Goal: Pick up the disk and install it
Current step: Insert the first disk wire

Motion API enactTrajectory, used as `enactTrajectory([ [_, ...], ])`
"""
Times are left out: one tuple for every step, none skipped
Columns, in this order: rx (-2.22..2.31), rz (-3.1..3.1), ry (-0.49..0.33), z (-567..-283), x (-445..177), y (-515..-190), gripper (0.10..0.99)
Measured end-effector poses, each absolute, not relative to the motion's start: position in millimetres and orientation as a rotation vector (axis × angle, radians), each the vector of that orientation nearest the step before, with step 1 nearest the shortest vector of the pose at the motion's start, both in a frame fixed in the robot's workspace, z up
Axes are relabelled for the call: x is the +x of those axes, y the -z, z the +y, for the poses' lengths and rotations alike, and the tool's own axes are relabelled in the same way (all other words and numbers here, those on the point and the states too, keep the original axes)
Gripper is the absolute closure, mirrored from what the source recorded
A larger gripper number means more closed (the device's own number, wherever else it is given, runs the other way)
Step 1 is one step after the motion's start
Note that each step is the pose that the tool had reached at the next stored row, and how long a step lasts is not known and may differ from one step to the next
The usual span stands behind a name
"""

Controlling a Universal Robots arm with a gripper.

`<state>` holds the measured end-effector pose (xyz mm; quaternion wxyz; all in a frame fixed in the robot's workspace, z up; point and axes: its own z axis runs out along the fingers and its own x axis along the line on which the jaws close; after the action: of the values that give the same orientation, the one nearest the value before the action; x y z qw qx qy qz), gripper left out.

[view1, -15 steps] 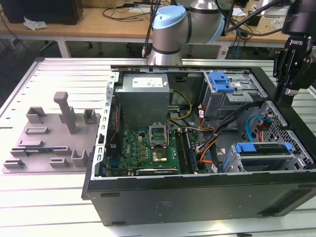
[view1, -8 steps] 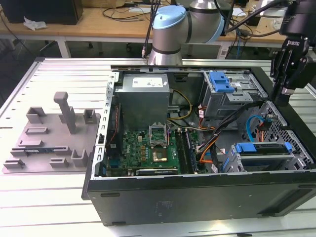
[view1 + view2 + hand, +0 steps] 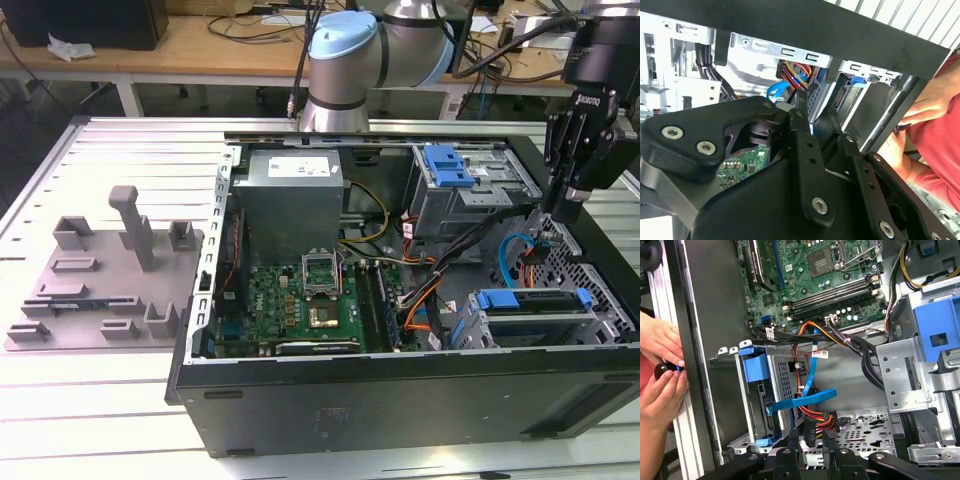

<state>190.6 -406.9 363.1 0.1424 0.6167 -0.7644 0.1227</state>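
Gripper (image 3: 553, 214) hangs over the cables (image 3: 805, 399) beside the drive cage (image 3: 785, 375); it is partly open | disk (image 3: 758, 369) sits in that cage, blue carrier edge showing | we judge it dense, rigid and shock-sensitive: grasp the carrier's side rails.

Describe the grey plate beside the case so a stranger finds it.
Start at the open black case. On the slatted table, toward the exterior view's left of it, lies the grey plate. It alone is matte grey, studded with upright blocks.
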Motion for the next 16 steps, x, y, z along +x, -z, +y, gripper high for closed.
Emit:
enactTrajectory([
  [1.779,-2.206,-0.354,-406.9,190.6,-361.8,0.765],
  [1.779,-2.206,-0.354,-406.9,190.6,-360.6,0.765],
  [1.780,-2.205,-0.354,-406.8,190.6,-359.4,0.765],
  [1.780,-2.205,-0.354,-406.8,190.6,-358.3,0.765],
  [1.780,-2.205,-0.354,-406.8,190.7,-357.0,0.765],
  [1.780,-2.205,-0.354,-406.8,190.7,-355.9,0.765],
  [1.780,-2.205,-0.354,-406.8,190.7,-354.9,0.765],
  [1.780,-2.205,-0.354,-406.9,190.7,-353.8,0.765],
  [1.778,-2.206,-0.354,-407.2,190.7,-352.2,0.765],
  [1.776,-2.208,-0.353,-407.5,190.7,-351.2,0.765],
  [1.772,-2.211,-0.352,-408.0,190.6,-349.9,0.765],
  [1.770,-2.212,-0.352,-408.2,190.6,-349.5,0.765],
  [1.766,-2.215,-0.351,-408.5,190.7,-348.5,0.765],
  [1.764,-2.216,-0.351,-408.8,190.7,-347.7,0.765],
  [1.762,-2.218,-0.351,-409.0,190.7,-347.2,0.765],
  [1.760,-2.219,-0.351,-409.3,190.8,-346.9,0.765],
])
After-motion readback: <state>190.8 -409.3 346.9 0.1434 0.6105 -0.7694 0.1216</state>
